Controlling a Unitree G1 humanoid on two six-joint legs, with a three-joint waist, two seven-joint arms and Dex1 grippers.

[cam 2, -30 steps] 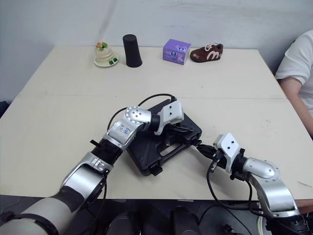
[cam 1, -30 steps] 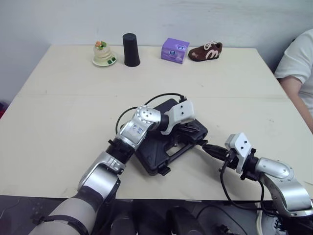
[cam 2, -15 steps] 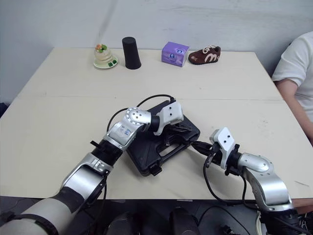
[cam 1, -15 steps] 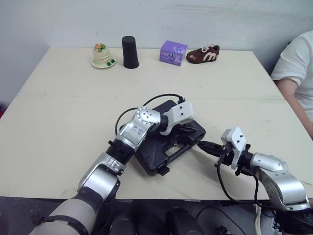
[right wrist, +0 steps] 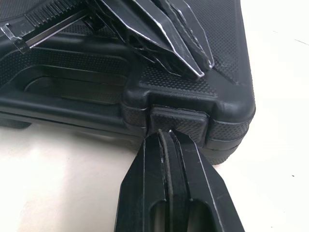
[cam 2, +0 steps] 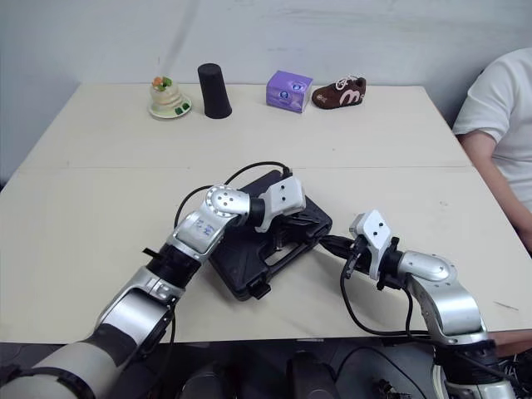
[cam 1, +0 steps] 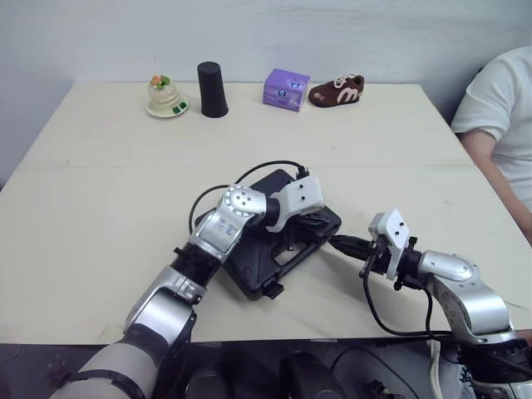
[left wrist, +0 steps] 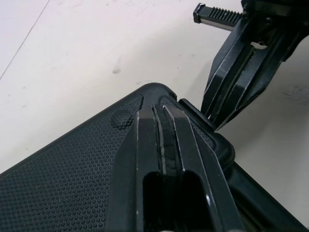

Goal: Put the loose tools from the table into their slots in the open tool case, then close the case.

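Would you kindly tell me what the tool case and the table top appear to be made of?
The tool case looks like moulded black plastic, matte: its lid has a fine stippled grain and rounded corners. The table seems a smooth cream laminate or painted board; I cannot tell which.

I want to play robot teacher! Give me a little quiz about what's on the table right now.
1. True or false: the tool case is lying open.
2. The tip of the right gripper is at: A the black cup, B the case's latch, C the figurine.
3. Fill in: the box beside the brown shoe is ____.
Key: 1 false; 2 B; 3 purple.
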